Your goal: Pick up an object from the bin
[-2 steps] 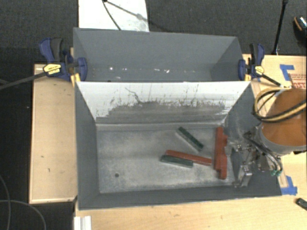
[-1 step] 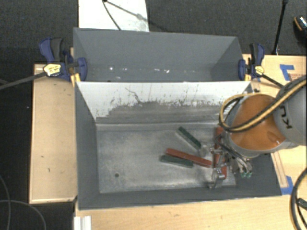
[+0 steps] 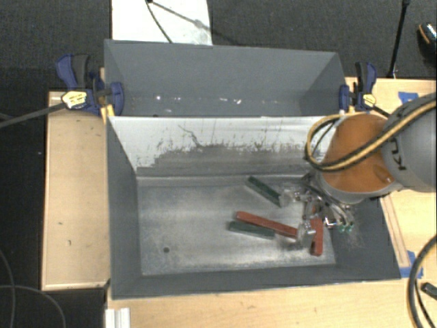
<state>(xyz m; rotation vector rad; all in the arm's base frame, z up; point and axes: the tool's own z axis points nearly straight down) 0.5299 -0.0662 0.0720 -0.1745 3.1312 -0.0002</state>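
The tool (image 3: 311, 219) hangs low at the red-brown stick's (image 3: 265, 223) right end (open or closed, I cannot tell), apparently placed for gripping.

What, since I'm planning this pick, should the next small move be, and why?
Probably ease straight down a little: the gripper hangs low in the bin, over where a long red-brown stick and a short red stick meet.
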